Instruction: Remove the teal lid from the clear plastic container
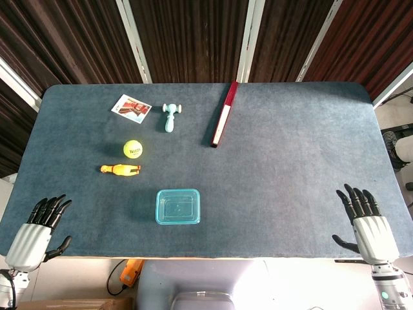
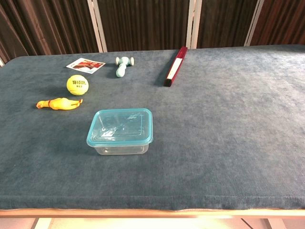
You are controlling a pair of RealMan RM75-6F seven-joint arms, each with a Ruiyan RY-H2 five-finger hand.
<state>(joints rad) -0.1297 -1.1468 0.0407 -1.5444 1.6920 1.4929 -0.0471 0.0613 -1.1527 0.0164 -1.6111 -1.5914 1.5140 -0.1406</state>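
A clear plastic container [image 1: 177, 219] [image 2: 121, 149] sits near the table's front edge, slightly left of centre. Its teal lid [image 1: 178, 206] [image 2: 120, 126] lies flat on top, closed. My left hand [image 1: 40, 229] hovers at the front left corner of the table, fingers spread and empty, well left of the container. My right hand [image 1: 368, 223] is at the front right corner, fingers spread and empty, far right of the container. Neither hand shows in the chest view.
A yellow rubber chicken [image 1: 120, 169] [image 2: 59, 103] and a tennis ball [image 1: 132, 149] [image 2: 77, 84] lie behind-left of the container. Further back are a card [image 1: 131, 107] [image 2: 85, 64], a small teal hammer [image 1: 170, 116] [image 2: 122, 65] and a red-edged box [image 1: 224, 113] [image 2: 175, 66].
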